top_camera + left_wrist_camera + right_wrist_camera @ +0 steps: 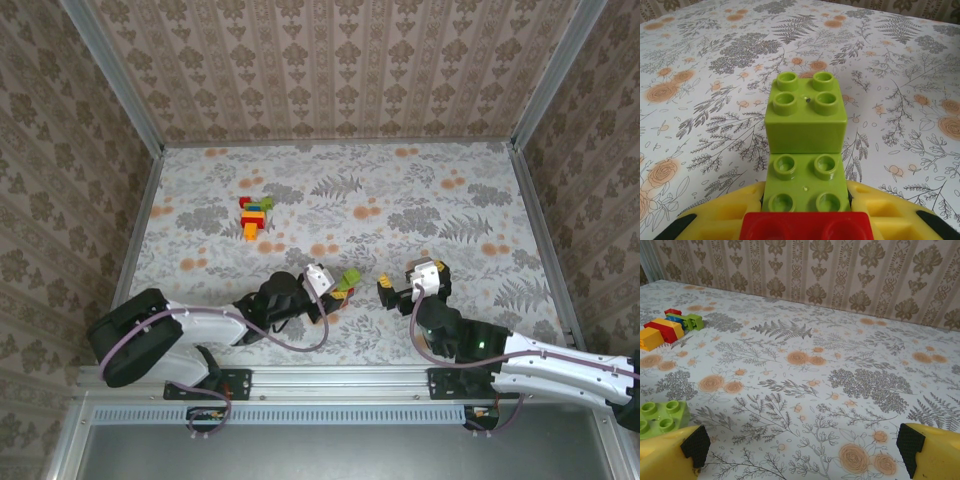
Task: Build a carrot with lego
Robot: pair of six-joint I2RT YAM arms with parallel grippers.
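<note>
The left gripper [338,287] clamps stepped lime-green studded plastic bricks [806,120]. A red studded brick [806,227] at their 6 o'clock is cut off by the frame. At 3 o'clock the right gripper [412,282] gapes wide. A multicoloured lego pile [254,215] lies at 11 o'clock, its pieces hard to separate.

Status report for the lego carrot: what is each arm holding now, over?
Left gripper shut on green bricks with a red brick. Right gripper open, empty. Other lego piled far left on table. Nothing seen in the way.
</note>
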